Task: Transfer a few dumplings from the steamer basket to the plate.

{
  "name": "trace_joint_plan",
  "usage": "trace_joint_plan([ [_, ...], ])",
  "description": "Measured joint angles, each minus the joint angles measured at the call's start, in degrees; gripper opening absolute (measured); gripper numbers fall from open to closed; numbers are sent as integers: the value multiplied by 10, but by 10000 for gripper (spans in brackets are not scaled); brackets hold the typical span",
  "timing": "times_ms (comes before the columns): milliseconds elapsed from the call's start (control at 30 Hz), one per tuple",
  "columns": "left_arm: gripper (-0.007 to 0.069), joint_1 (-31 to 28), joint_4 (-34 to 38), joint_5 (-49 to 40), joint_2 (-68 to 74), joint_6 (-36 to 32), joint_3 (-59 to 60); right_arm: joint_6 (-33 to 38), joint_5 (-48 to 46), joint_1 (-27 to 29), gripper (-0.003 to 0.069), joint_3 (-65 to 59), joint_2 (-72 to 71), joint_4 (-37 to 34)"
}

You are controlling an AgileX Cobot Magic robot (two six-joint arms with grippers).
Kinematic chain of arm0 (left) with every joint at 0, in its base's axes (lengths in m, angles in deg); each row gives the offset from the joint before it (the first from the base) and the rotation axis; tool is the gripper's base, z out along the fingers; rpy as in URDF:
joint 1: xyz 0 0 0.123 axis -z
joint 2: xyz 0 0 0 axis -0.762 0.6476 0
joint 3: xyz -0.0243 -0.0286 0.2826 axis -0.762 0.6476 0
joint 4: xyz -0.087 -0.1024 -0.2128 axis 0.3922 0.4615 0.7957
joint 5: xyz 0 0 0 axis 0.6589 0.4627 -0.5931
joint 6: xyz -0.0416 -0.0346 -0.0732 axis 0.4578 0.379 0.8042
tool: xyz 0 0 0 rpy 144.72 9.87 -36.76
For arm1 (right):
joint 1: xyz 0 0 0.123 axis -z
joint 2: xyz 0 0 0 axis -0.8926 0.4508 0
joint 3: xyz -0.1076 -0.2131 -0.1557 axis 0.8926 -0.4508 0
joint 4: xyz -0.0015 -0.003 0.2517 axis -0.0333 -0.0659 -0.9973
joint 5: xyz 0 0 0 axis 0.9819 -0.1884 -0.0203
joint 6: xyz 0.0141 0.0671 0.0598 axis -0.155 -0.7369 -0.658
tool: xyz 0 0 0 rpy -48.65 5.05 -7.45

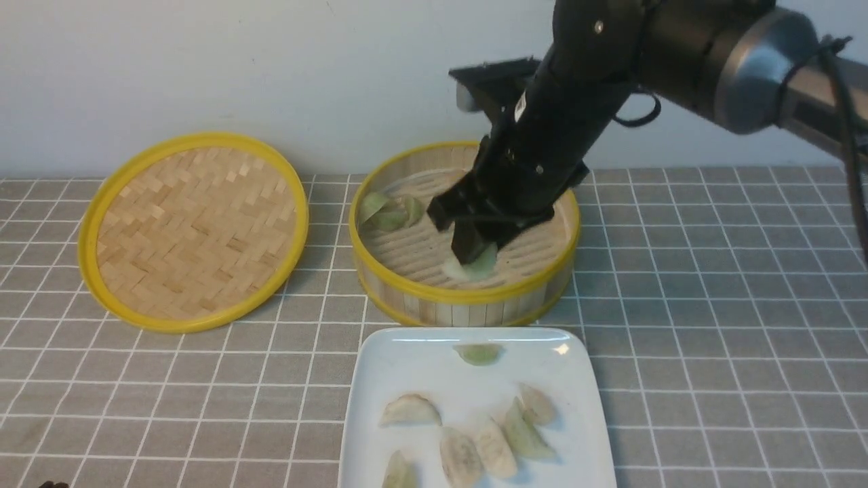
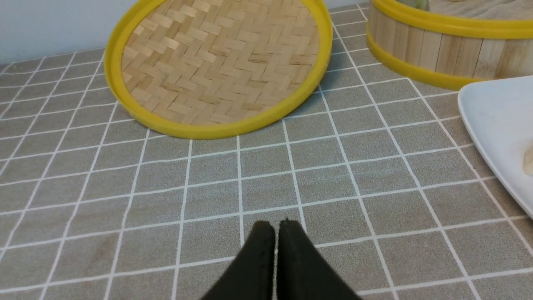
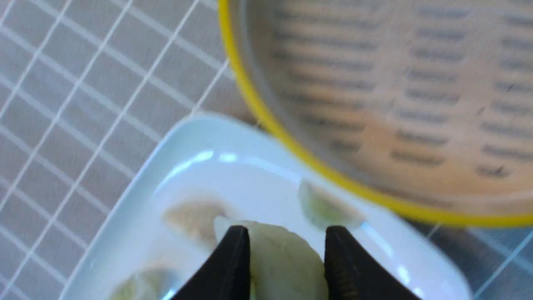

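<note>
Right gripper [image 1: 476,256] pinching a pale green dumpling [image 1: 485,266] above the steamer basket [image 1: 468,298].
Its jaws are squeezing the dumpling's sides in the air, higher than the basket's rim, while more green dumplings [image 1: 390,210] are lying against the far-left wall. The white square plate [image 1: 407,352] is sitting just in front of the basket, carrying several dumplings. The left gripper [image 2: 277,228] is hovering over the checked tablecloth [image 2: 166,175] near the woven lid [image 2: 216,62], jaws pressed together.

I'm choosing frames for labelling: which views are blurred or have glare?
Right wrist view: basket smeared by blur, dumpling in the right pincer soft, glare on plate. Front view: sharp, one small glint on plate's far corner. Left wrist view: sharp, lid evenly lit.
</note>
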Motion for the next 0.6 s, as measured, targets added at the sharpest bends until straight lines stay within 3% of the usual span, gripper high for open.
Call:
trace_joint_plan([
  [133,-5,0,0,0,0,0,0,3,1,-28,211,-80,-5,2],
  [333,-5,0,0,0,0,0,0,4,3,-35,241,-99,12,2],
  [533,-5,0,0,0,0,0,0,4,12,-35,461,-90,18,24],
  [600,-5,0,0,0,0,0,0,4,21,-34,496,-82,19,47],
])
